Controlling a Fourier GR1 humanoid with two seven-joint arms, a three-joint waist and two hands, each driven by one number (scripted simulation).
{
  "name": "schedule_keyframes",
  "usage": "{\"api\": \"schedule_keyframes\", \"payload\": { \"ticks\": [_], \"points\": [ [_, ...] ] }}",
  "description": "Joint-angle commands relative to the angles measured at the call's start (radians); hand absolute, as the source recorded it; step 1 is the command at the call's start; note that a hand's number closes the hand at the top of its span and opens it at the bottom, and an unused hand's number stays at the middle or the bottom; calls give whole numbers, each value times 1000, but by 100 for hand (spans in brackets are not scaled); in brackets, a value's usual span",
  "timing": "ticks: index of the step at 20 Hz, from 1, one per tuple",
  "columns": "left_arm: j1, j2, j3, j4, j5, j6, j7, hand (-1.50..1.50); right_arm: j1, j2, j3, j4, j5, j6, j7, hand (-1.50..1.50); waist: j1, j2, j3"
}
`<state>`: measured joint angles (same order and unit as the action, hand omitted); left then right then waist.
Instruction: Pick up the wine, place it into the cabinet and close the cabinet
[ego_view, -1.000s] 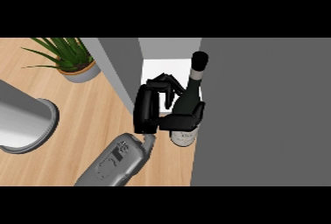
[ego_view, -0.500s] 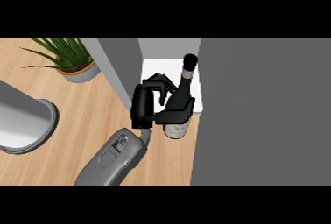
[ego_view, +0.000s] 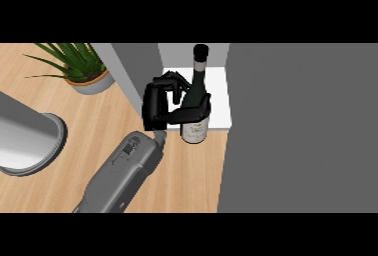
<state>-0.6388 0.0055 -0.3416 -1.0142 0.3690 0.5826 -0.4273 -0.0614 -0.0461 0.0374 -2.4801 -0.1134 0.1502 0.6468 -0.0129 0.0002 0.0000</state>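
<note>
Standing upright in the grasp, the wine (ego_view: 196, 95) is seen from steeply above, its long axis running from the capped neck at the far end to the labelled base at the near end. The base lies over the front edge of the white cabinet floor (ego_view: 220, 95), partly above the tabletop (ego_view: 88, 130); the neck is already between the cabinet walls. The bottle's body is clamped by one hand (ego_view: 166, 102), fingers curled round its left side and the thumb across the front. From its forearm, entering at the lower left, it is judged to be the left hand, though this cannot be told for certain. The bottle lies just to the right of the palm without touching it. No other hand is shown.

The coming move is judged to turn on this: the cabinet's depth lies straight ahead along the bottle's line, so the wine has to be carried further inward before it is set down. The grey panel (ego_view: 295, 125) at right may be the open door. A plant (ego_view: 81, 67) and a grey cylinder (ego_view: 26, 140) stand well apart at left.
</note>
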Motion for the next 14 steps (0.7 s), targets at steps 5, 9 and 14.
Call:
{"api": "schedule_keyframes", "payload": {
  "ticks": [5, 9, 14],
  "points": [
    [-114, -5, 50, 186, 93, -67, -43, 150, -16, -35, -102, -73, -171, 9, 43, -150, -13, 4, 0],
    [-144, -5, 60, 242, 58, -70, -24, 150, 43, -8, -45, -107, -121, 5, 35, -150, -6, 2, 0],
    [-305, -5, 98, 397, 102, -58, -14, 150, 5, 18, 10, -62, -57, 0, 19, -150, -19, 6, 0]
  ]
}}
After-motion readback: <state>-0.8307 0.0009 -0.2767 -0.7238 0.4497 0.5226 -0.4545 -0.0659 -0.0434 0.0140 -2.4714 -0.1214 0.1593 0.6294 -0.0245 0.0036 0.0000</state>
